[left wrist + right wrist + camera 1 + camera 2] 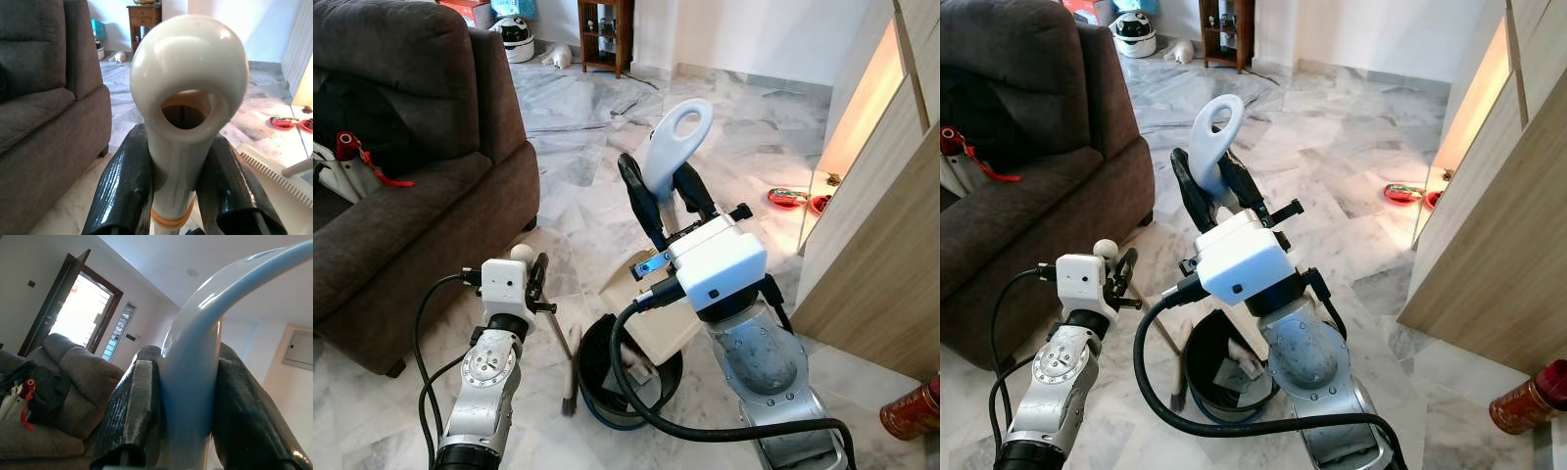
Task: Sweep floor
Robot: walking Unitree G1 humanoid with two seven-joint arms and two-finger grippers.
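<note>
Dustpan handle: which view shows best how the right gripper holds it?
Left eye view: the whole looped dustpan handle stands upright, the right gripper shut on it below the loop. The right eye view shows the same. The right wrist view shows it close between the fingers, loop cut off.

We note the sofa (401,186) at the left, the cabinet (881,225) at the right, marble floor (724,127) between. The bucket (597,377) sits on the floor directly before us, the dustpan (651,313) leaning at its far rim. The broom handle (1206,147) rises left of the bucket. A shelf unit (605,34) stands far behind, a tin (911,411) near right.
</note>
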